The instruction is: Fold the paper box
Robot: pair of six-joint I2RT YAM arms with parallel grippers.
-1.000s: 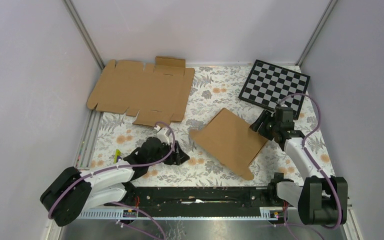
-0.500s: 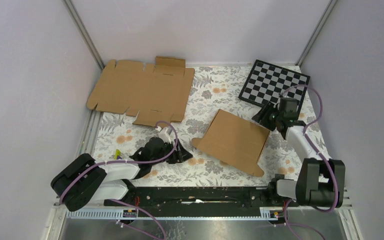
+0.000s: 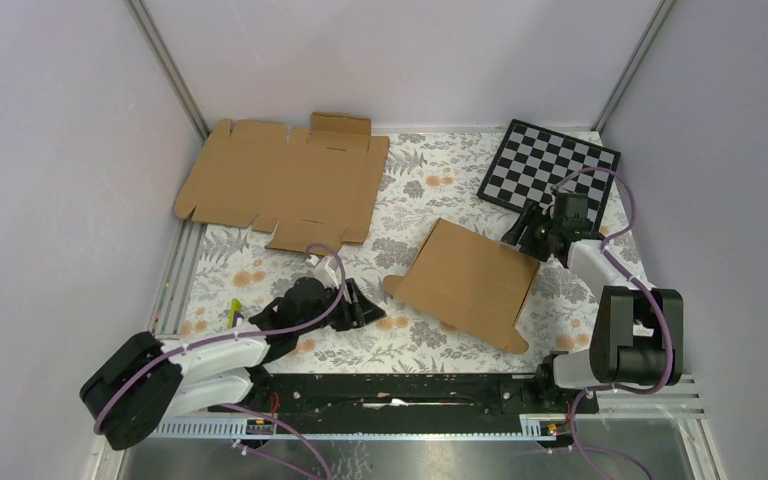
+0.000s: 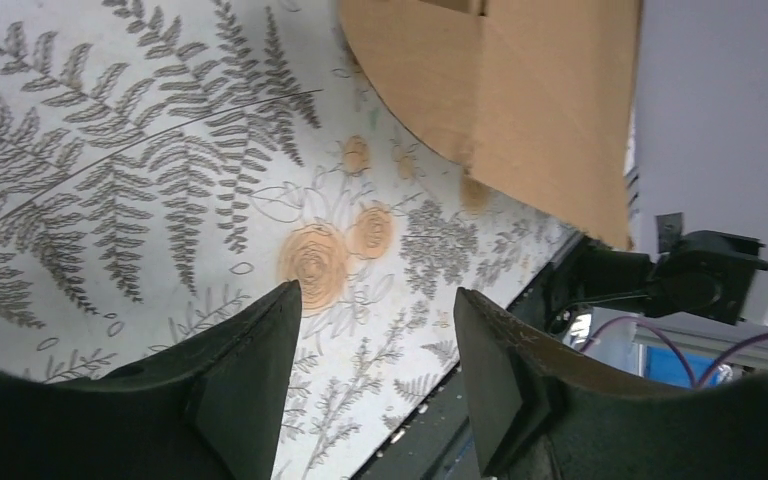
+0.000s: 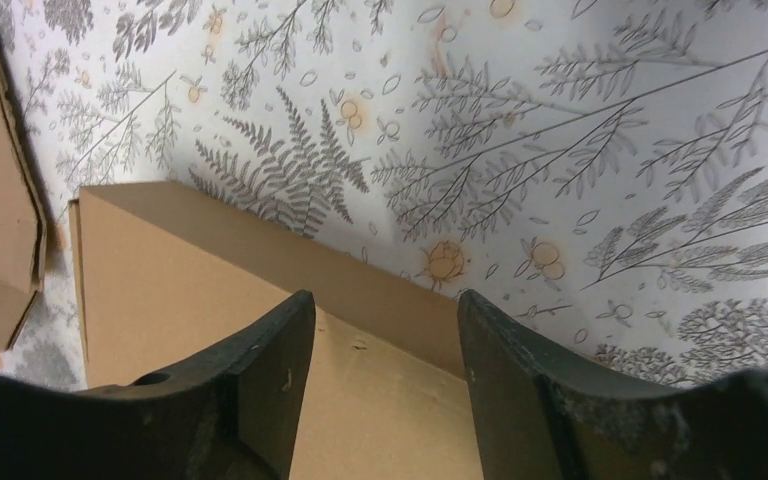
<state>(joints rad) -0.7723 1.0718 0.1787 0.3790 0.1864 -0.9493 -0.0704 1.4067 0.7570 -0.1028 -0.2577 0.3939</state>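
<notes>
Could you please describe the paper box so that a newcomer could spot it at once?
On the floral table, look just nearer than the checkerboard. The paper box lies there, by the right tool. Unlike the flat notched sheet at far left, it is smaller and folded over.

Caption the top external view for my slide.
Partly folded paper box lying flat: open right fingers at its far right corner, open left fingers just short of its left flap.
</notes>
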